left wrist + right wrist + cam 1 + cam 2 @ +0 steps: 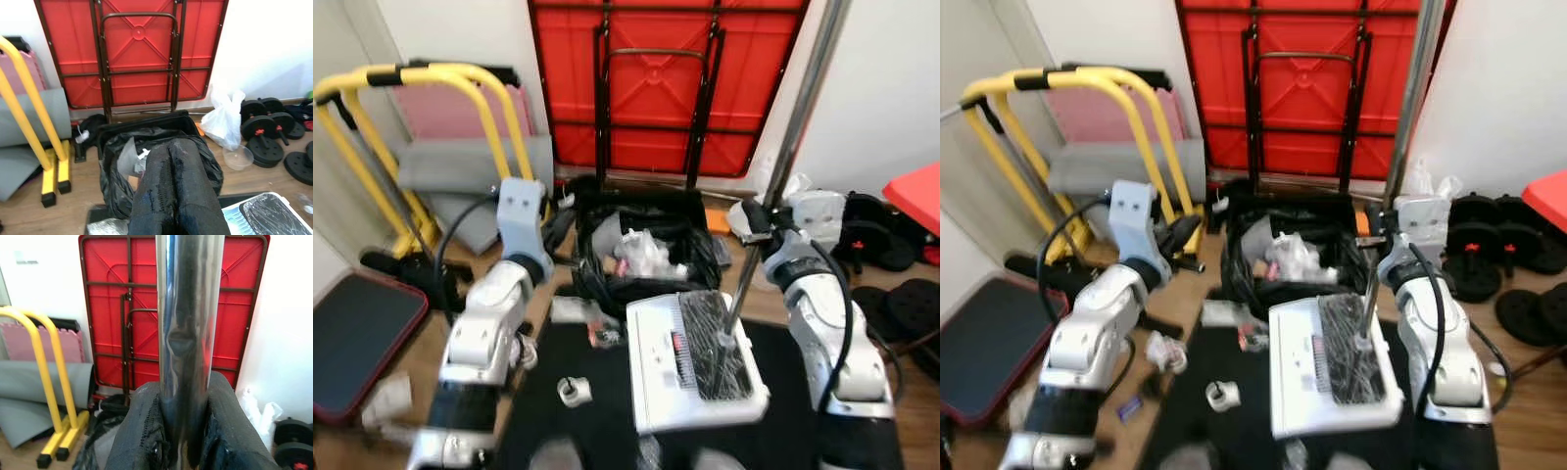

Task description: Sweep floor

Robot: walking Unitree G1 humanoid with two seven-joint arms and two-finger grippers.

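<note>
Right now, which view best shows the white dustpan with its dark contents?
The right eye view: the white dustpan shows whole on the black mat. The left eye view shows it equally whole; the left wrist view catches a corner.

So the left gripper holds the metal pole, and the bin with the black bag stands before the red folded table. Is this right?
Not quite: the right gripper holds the metal pole, as the right wrist view shows. The bin with the black bag does stand before the red folded table.
</note>
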